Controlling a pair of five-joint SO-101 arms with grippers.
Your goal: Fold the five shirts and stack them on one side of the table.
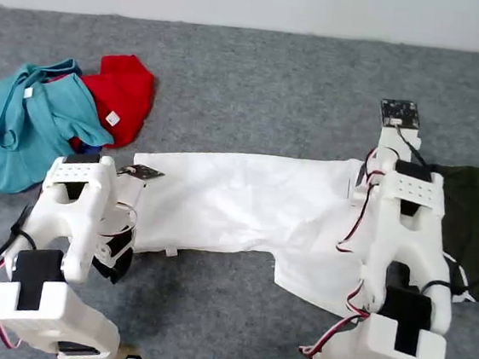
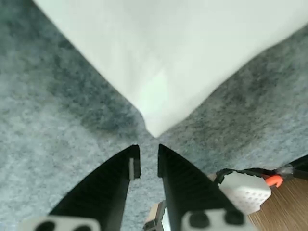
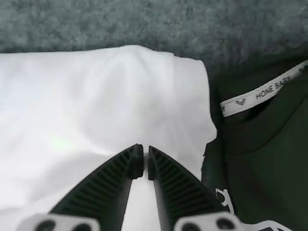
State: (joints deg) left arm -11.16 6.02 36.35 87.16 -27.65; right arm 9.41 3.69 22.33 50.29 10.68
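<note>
Left gripper [image 2: 149, 156]: jaws stand at a narrow gap with nothing between them. They are low over the grey felt table cover [image 1: 258, 87]. A pointed corner of the white shirt [image 1: 237, 205] lies just ahead of the fingertips, apart from them, and the rest of that shirt spreads away beyond the tips.

Right gripper [image 3: 145, 161]: jaws are drawn almost together, only a thin slit showing. The white shirt lies directly under and ahead of the tips. Whether any cloth is pinched between them cannot be told. Just off to one side of these jaws the white shirt's edge overlaps a dark green shirt [image 3: 260, 154], whose pale neck tape [image 3: 262, 91] shows near that edge.

High view: the white shirt lies flat, folded in half lengthwise, between the two arms and wrinkled near the right arm. A teal shirt [image 1: 23, 122] and a red shirt [image 1: 124, 90] lie crumpled and touching, well beyond the left jaws. The teal one partly covers the red.
</note>
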